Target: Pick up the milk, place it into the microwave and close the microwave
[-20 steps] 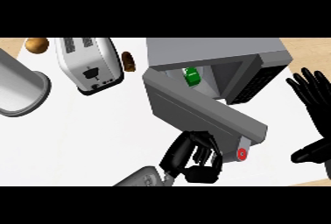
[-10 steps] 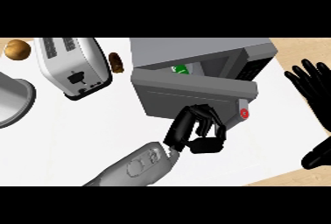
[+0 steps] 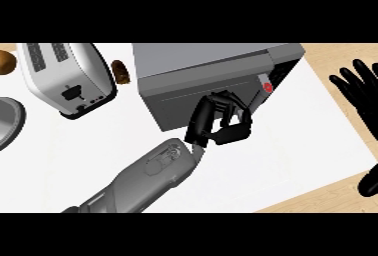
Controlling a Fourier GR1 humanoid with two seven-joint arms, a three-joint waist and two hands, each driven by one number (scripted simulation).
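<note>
The grey microwave (image 3: 210, 60) stands at the top middle, its door (image 3: 173, 107) swung almost flat against the front. No milk shows; the door hides the inside. My left hand (image 3: 218, 120) lies against the door's lower right part, fingers curled and holding nothing, with its forearm (image 3: 148, 175) coming in from the lower left. My right hand (image 3: 362, 95) rests open at the right edge, fingers up, away from the microwave.
A silver toaster (image 3: 66, 75) stands left of the microwave with a brown roll (image 3: 122, 71) between them. Another brown item (image 3: 6, 62) and a grey round vessel (image 3: 7, 122) sit at the left edge. A red spot (image 3: 268, 88) marks the end of the microwave door's handle.
The microwave door has swung from wide open to nearly shut, pushed by my left hand, which moved up toward the microwave. The green-marked item inside is now hidden. The right hand stayed put.
</note>
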